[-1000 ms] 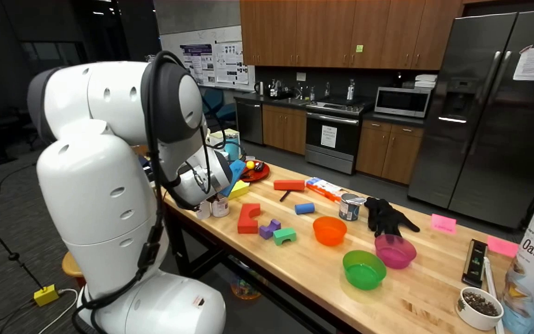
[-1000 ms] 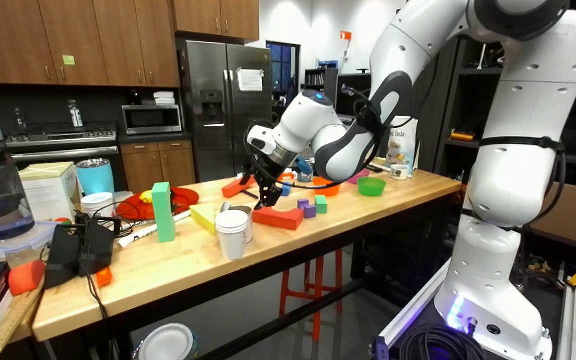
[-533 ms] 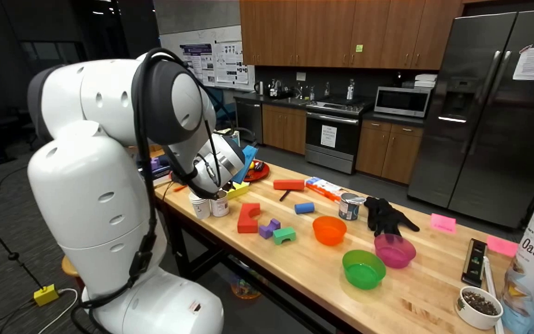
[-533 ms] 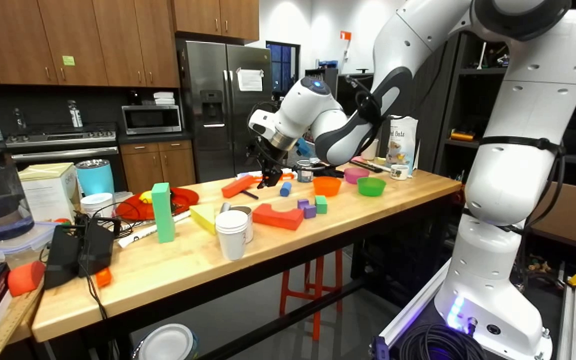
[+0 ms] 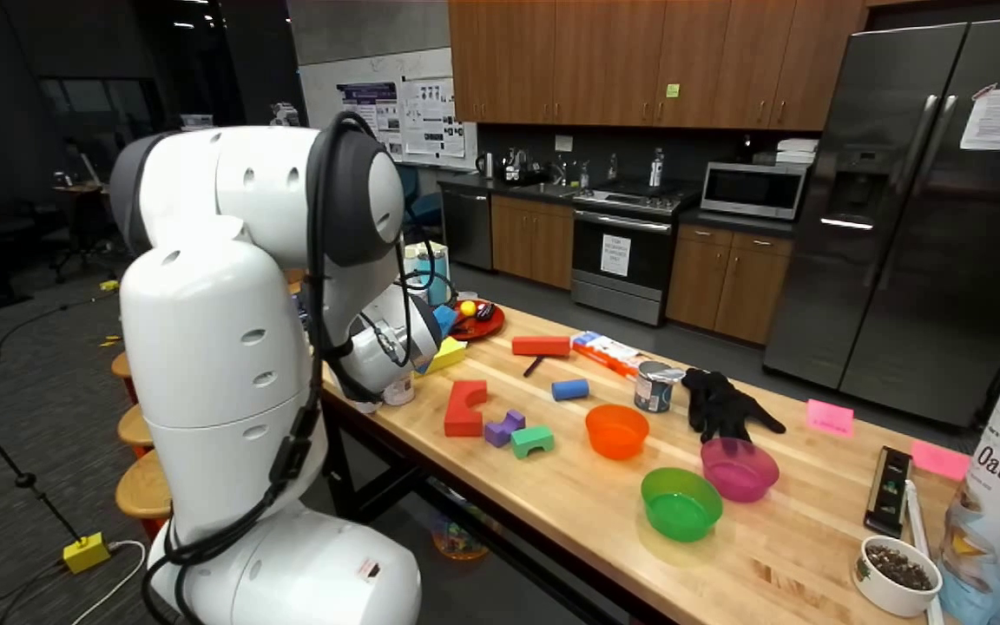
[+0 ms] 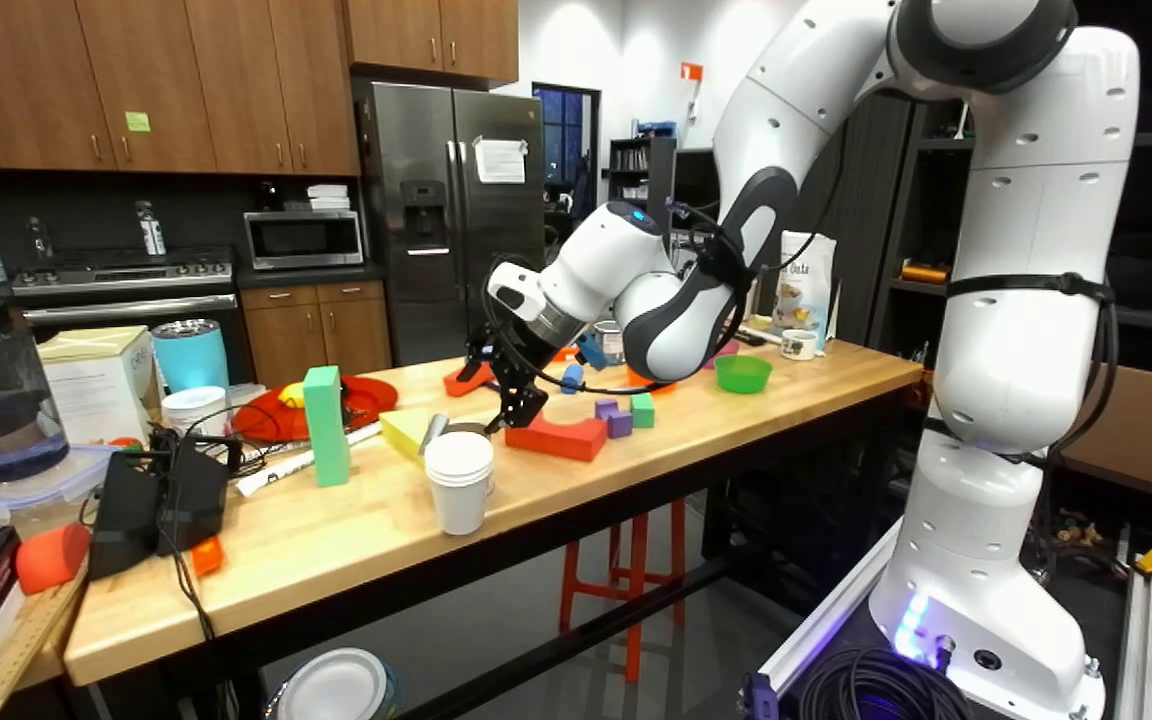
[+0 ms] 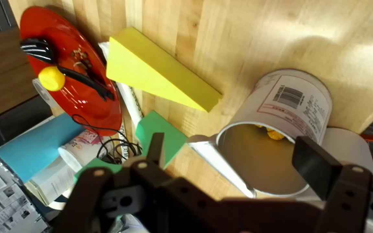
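Hovering near the tin can | tool spread wide, holding nothing | looks like the lining-up step to me | next needs care around the bent-up lid

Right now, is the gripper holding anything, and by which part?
Nothing is held: the gripper stands wide open; the can shows between its jaws in the wrist view, unclamped.

An orange bowl, a green bowl and a pink bowl stand near one another on a wooden table, a black glove just beside the pink one. A bag of oats stands near a white bowl. Farther back, a microwave sits between stove and fridge.
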